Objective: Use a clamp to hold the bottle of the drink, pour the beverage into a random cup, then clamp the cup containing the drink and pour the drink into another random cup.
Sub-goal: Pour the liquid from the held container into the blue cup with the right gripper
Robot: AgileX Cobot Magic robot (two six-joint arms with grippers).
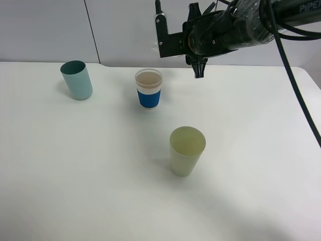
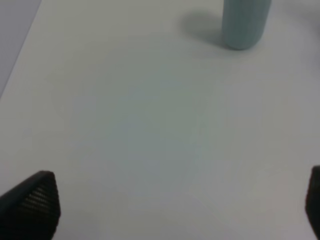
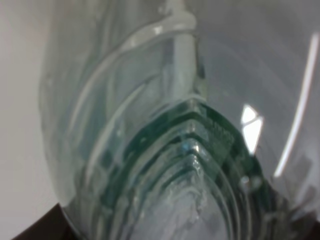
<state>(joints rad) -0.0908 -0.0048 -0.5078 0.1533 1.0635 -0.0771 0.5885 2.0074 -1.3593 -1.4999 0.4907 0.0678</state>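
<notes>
Left gripper [image 2: 172,207] spread wide above the white table [image 1: 75,175], teal cup [image 1: 76,80] far left, blue-sleeved white cup [image 1: 149,89] near the middle, pale yellow-green cup [image 1: 187,150] front right of it, right gripper [image 1: 183,45] high above the back edge, clamped on the clear green-labelled bottle [image 3: 165,140]

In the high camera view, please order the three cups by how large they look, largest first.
1. Pale yellow-green cup: looks largest, but it stands nearest the camera, so unsure.
2-3. Teal cup and blue-sleeved white cup: look about alike; not ranked.
</notes>
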